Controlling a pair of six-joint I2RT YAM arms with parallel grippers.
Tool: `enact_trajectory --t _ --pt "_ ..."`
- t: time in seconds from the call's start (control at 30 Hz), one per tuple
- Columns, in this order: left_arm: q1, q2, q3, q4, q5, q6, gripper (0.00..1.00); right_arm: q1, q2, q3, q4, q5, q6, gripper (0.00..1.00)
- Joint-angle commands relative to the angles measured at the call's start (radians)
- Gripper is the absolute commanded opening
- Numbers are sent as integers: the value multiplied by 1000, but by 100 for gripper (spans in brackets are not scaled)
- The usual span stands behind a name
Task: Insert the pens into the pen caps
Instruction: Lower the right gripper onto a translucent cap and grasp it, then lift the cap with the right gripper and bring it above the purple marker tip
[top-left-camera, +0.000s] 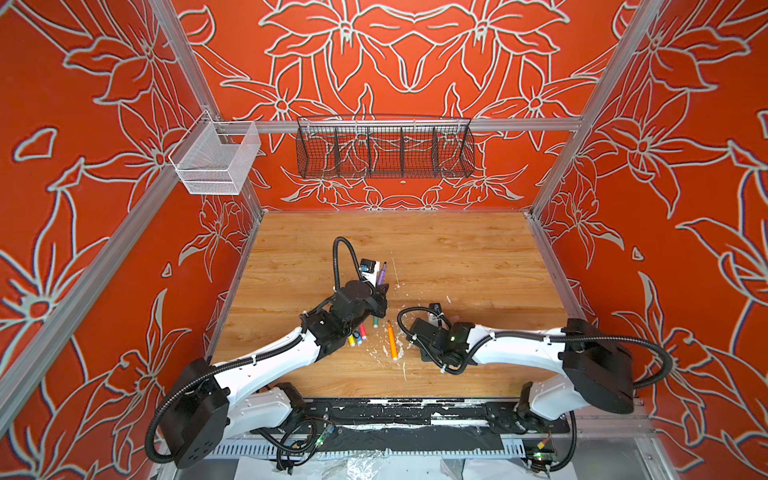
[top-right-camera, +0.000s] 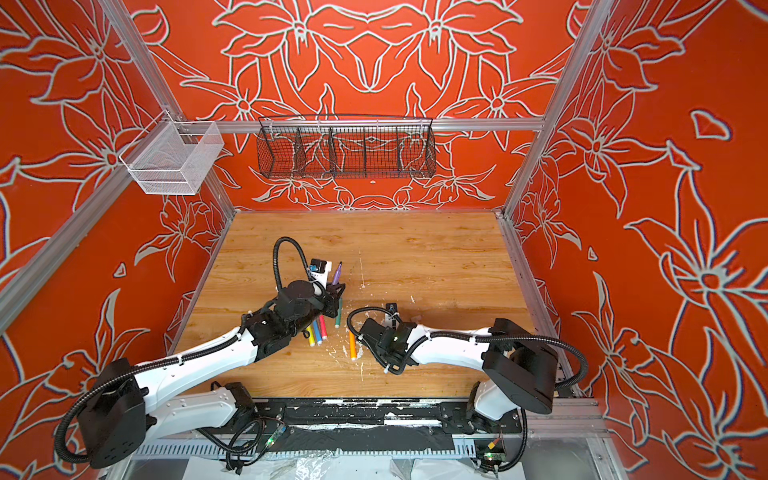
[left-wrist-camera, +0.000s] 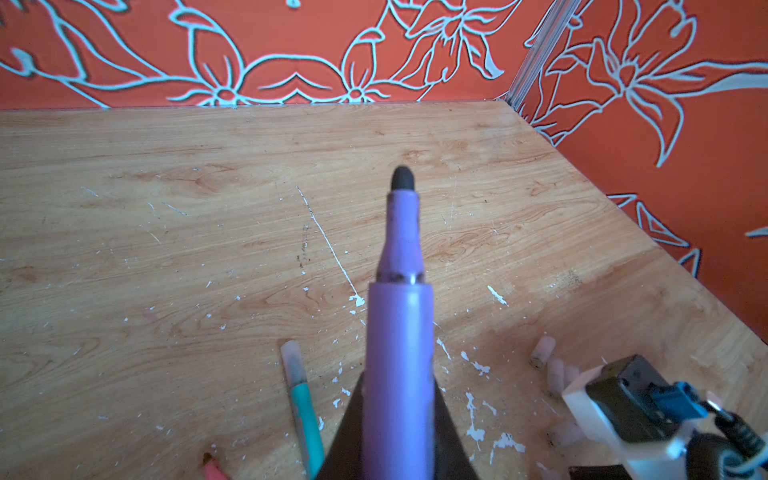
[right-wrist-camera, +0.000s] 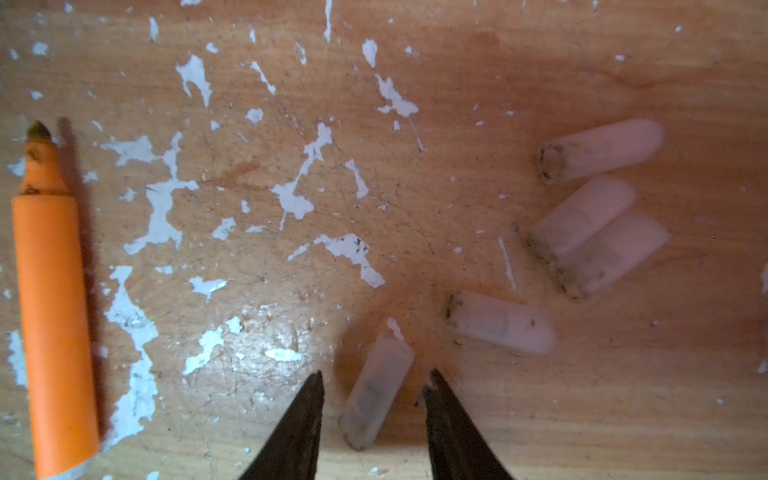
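Note:
My left gripper (left-wrist-camera: 397, 419) is shut on the purple pen (left-wrist-camera: 399, 324), which points up and away with its dark tip bare; both top views show it (top-left-camera: 381, 272) (top-right-camera: 336, 274) raised over the table's middle. My right gripper (right-wrist-camera: 376, 373) points down at the table. It is open, its fingers on either side of one clear pen cap (right-wrist-camera: 376, 395) with a gap on each side. Several more pen caps (right-wrist-camera: 500, 322) (right-wrist-camera: 598, 149) lie loose nearby. The orange pen (right-wrist-camera: 52, 311) (top-left-camera: 392, 340) lies uncapped beside them. The teal pen (left-wrist-camera: 307, 415) wears a clear cap.
Pink (top-left-camera: 362, 331), blue (top-left-camera: 356, 336) and yellow (top-left-camera: 351, 340) pens lie side by side, partly under the left arm. White paint flecks (right-wrist-camera: 158, 216) dot the wooden table (top-left-camera: 457, 257). A black wire basket (top-left-camera: 384, 151) hangs on the back rail and a white mesh basket (top-left-camera: 216, 160) on the left wall.

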Motion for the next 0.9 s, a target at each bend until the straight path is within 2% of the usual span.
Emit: enact_trajectory --t 0.0,0.17,0.3,0.43,0.7,0.87 --pt "-2 -19 -5 14 15 5 0 -2 35 22 -24 37 25 42" --pt "-1 -19 -9 22 17 5 0 -8 90 38 -3 17 14 41" --pt "-2 -22 -9 16 20 8 0 -19 114 35 23 -12 14 33" --pt "-2 -26 -12 22 21 8 0 -19 104 31 21 -14 19 26" --pt "-2 -25 -12 24 30 9 0 -19 61 5 13 -13 25 26" --pt "-2 -30 -19 32 40 11 0 -20 66 -7 29 -15 29 17"
